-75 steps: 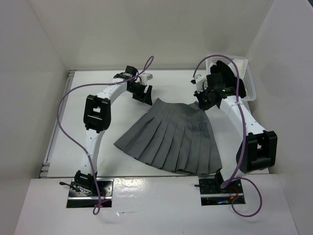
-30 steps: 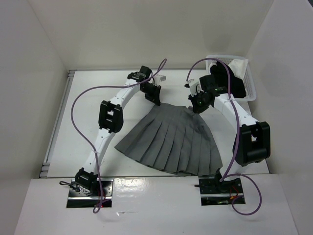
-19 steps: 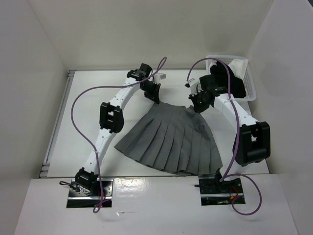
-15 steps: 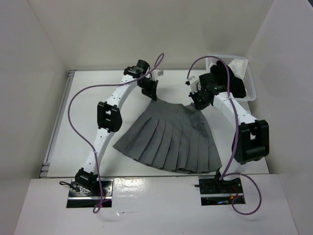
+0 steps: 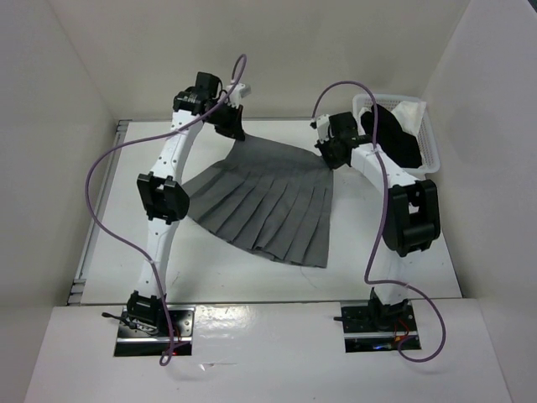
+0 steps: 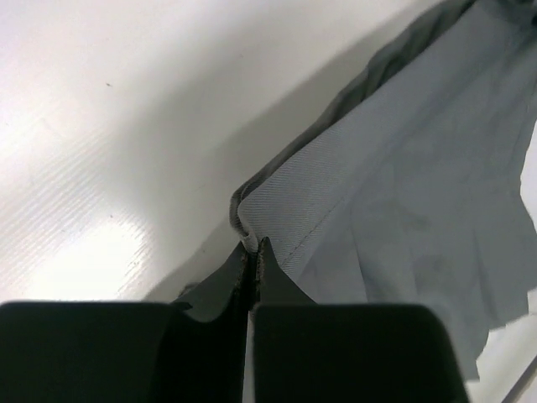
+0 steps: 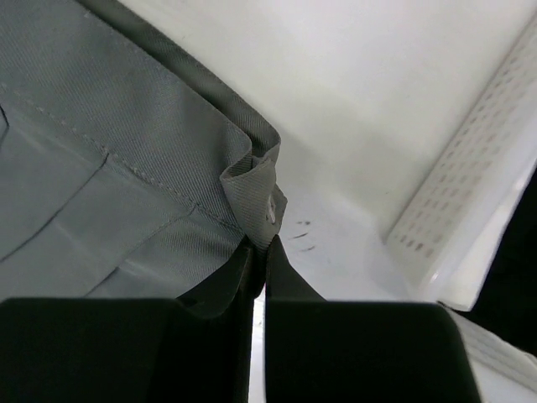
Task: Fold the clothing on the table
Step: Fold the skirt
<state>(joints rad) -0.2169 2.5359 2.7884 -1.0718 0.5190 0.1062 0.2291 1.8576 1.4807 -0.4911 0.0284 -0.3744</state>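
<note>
Clothing [image 5: 268,201], a grey pleated skirt, is spread over the middle of the table [image 5: 117,218], with its narrow waistband towards the table's far edge and its wide hem fanning out towards the near edge. The waistband is stretched in a line between the two pincers, one at each end of it.

The left gripper [image 5: 233,130] is at the waistband's left end, over the far left part of the table. In the left wrist view its jaws are closed tight on the corner of the band, where the left gripper [image 6: 254,248] pinches a small fold of cloth between its tips. From there the clothing [image 6: 403,185] runs away to the right, and it throws a dark shadow on the table [image 6: 101,126] below.

The right gripper [image 5: 329,155] is at the waistband's right end, over the far right part of the table. In the right wrist view the right gripper [image 7: 258,252] is likewise clamped on the band's bunched corner, and the clothing [image 7: 101,126] spreads off to the left of the tips. Bare table [image 7: 352,101] shows beyond them.

At the table's far right corner, just beside the right pincer, stands a white mesh basket [image 5: 430,147] holding a black garment [image 5: 394,138] and a white cloth [image 5: 411,109]. The side of the basket [image 7: 470,185] shows in the right wrist view.
</note>
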